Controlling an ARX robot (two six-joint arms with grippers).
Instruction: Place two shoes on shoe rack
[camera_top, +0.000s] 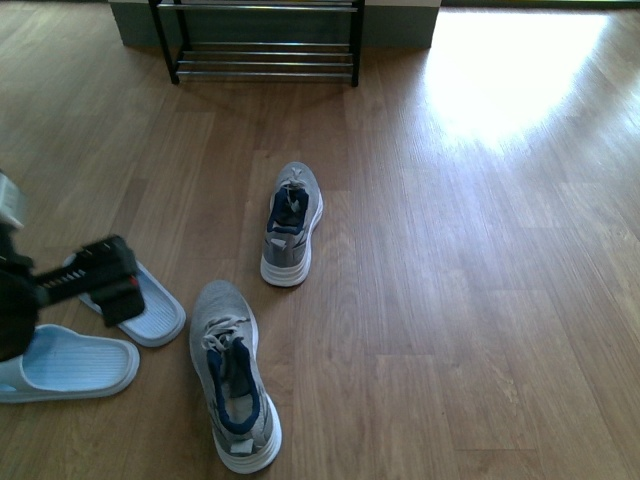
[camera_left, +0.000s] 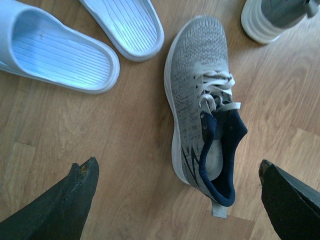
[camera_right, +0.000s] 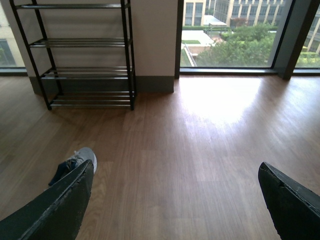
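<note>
Wood floor (camera_top: 480, 300), shoe rack (camera_top: 265, 60) against far wall (camera_right: 150, 40); left gripper (camera_left: 177, 166) spread wide above pale blue slides (camera_left: 200, 100); right gripper (camera_right: 175, 170) wide too, empty, facing rack.

Both sneakers (camera_top: 232, 385) are grey knit with white soles, white laces and navy collars. The slides (camera_top: 70, 365) are pale blue, their footbeds ribbed with fine lines. The rack (camera_top: 262, 62) has black frames and chrome bars. The floor (camera_top: 480, 300) is warm brown wood-grain planks.
</note>
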